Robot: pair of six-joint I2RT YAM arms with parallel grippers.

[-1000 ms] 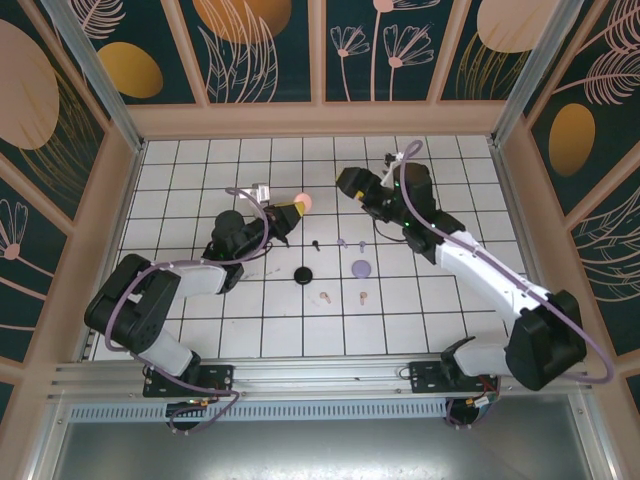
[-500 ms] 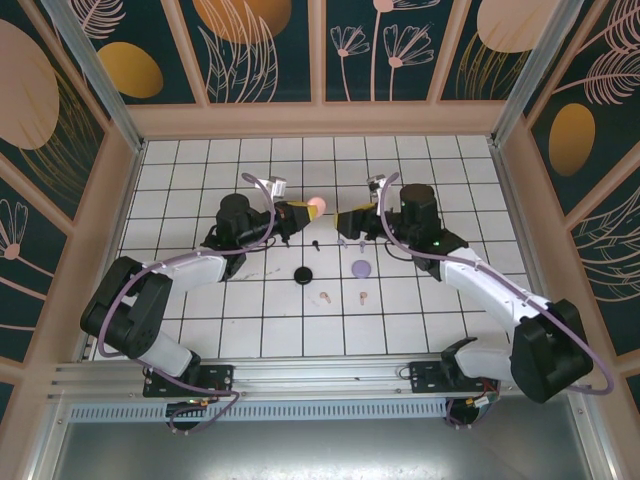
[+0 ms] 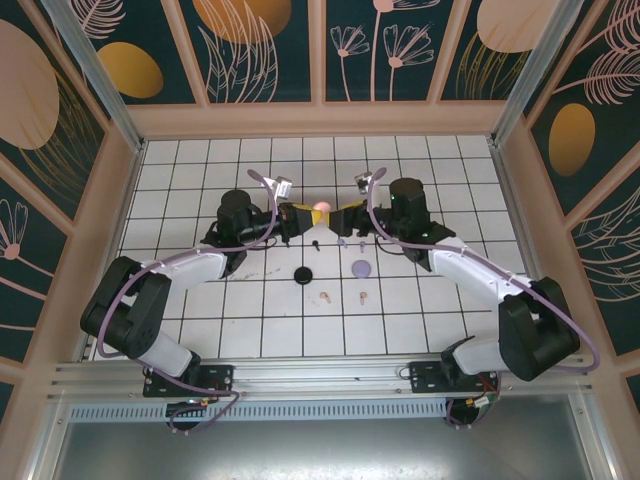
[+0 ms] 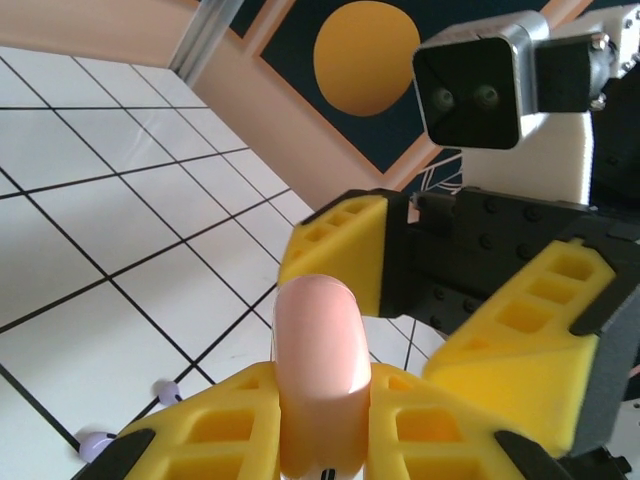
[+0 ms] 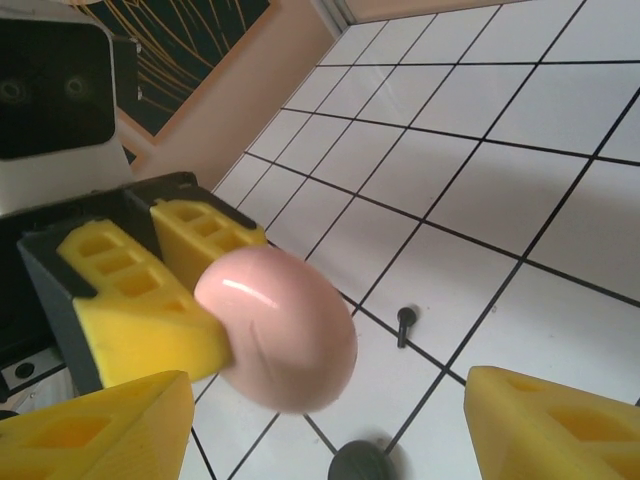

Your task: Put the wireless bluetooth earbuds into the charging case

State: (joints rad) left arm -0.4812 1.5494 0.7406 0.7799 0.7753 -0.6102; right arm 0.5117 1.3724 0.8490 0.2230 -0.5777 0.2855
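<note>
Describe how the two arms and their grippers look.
The left arm and right arm have white links between bulky black joints, each trailed by a thin lavender cable. The left gripper and right gripper are black-bodied with chunky yellow fingers moulded with square pockets.

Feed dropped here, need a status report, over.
Left hand shut on glossy pink round case. Right hand open, facing it. Tiny stemmed earbuds loose on white tiled table. Nothing blocking.
</note>
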